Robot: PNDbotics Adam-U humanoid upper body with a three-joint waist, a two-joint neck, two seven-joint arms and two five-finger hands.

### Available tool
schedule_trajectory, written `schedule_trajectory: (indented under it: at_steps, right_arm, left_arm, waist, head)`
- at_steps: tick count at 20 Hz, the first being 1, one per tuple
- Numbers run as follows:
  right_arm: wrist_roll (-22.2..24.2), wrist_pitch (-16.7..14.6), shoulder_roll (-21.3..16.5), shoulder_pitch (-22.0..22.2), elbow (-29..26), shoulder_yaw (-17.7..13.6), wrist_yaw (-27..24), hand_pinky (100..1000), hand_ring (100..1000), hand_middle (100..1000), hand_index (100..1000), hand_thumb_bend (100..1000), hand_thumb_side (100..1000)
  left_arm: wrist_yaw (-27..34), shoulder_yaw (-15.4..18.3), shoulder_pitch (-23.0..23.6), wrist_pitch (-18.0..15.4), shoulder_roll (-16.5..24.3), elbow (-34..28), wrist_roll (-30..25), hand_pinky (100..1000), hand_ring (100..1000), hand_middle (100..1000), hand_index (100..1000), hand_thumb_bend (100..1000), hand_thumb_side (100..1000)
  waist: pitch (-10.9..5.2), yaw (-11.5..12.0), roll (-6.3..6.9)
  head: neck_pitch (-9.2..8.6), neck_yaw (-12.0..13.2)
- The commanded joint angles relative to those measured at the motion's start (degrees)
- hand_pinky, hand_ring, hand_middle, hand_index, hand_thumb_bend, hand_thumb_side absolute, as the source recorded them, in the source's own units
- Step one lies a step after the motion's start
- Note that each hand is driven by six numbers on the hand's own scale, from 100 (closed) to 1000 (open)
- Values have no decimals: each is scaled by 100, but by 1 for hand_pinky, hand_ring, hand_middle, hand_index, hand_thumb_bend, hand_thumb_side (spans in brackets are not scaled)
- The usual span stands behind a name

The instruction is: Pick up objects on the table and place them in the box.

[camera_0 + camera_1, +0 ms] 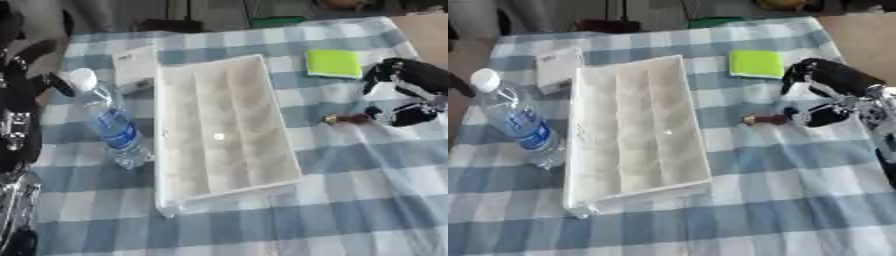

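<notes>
The right hand (833, 97) is open beside a small red-handled tool (765, 119), its long axis pointing left toward the compartment box (636, 132). The left hand (17, 125) is farther; its fingers cannot be told.

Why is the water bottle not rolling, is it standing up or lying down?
Standing up. The water bottle stands on its base on the table, left of the box, with its white cap on top.

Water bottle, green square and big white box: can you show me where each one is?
Water bottle (115, 131), left eye view, on its blue label.
Green square (333, 63), left eye view, on the middle of its flat top.
White box (170, 195), left eye view, on its near left rim.
</notes>
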Motion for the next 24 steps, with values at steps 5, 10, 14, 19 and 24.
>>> schedule_trajectory:
  at_steps: [5,10,14,19,24]
  right_arm:
    - [129,99,-345,-63,-552,-36,-353,976,793,748,673,308,104]
    - [233,128,-266,-84,-594,6,-409,974,792,747,671,294,117]
    - [356,82,-118,-132,-472,99,-339,974,793,746,671,288,141]
    - [482,15,94,-225,-265,186,-254,970,788,743,667,275,167]
    - [538,-29,195,-219,-232,262,-196,971,792,744,669,270,184]
  left_arm:
    - [-8,40,-16,-1,68,-121,5,412,799,927,869,513,477]
    - [4,31,-20,-1,68,-121,-5,412,799,927,869,513,477]
    - [17,21,-30,-2,62,-121,-17,413,799,927,869,513,475]
    - [33,18,-34,-14,54,-121,-31,413,799,927,869,514,474]
    - [32,17,-35,-6,47,-121,-38,412,800,927,870,512,479]
  waist:
    - [-122,-6,-24]
    - [-129,1,-20]
    - [-132,19,-7]
    - [-128,58,15]
    - [-119,64,5]
  head:
    - [24,30]
    - [24,21]
    - [24,0]
    - [24,-28]
    - [24,-25]
